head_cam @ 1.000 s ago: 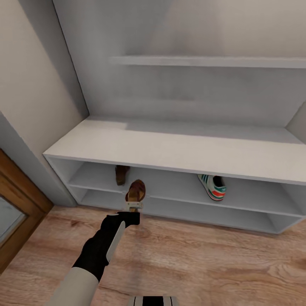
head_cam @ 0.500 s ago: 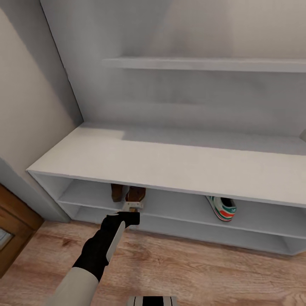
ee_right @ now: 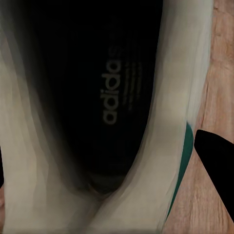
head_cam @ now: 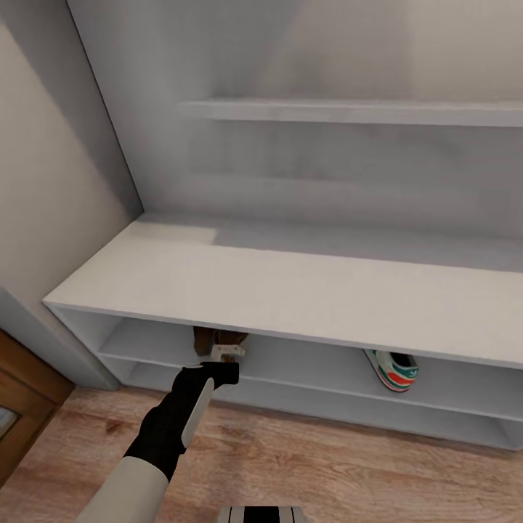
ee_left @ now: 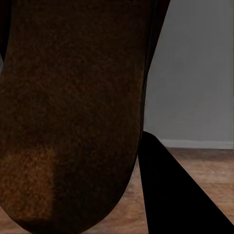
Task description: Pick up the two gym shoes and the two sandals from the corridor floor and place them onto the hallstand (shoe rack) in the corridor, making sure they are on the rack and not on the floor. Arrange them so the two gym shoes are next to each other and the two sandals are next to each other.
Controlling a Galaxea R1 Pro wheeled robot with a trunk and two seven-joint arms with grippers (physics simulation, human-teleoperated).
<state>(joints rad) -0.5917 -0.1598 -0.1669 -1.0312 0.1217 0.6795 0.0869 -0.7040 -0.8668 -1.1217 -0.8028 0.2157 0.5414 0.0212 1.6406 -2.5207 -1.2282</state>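
Pale beige wall [head_cam: 43,181] at left — brown wooden door frame [head_cam: 22,392] low in the corner.

The shoe rack [head_cam: 290,290] is a pale grey-white unit with a wide bench top, two open shelves beneath and a wall shelf above, standing on light brown wood-plank floor [head_cam: 327,472]. One brown sandal sits near the left end of the upper open shelf, beside the other in my left gripper, both largely hidden under the bench edge. One white gym shoe [head_cam: 396,368] with green and red-orange stripes lies toward the right end of that shelf; a second gym shoe [ee_right: 97,122], white with a dark insole, shows above the floor.
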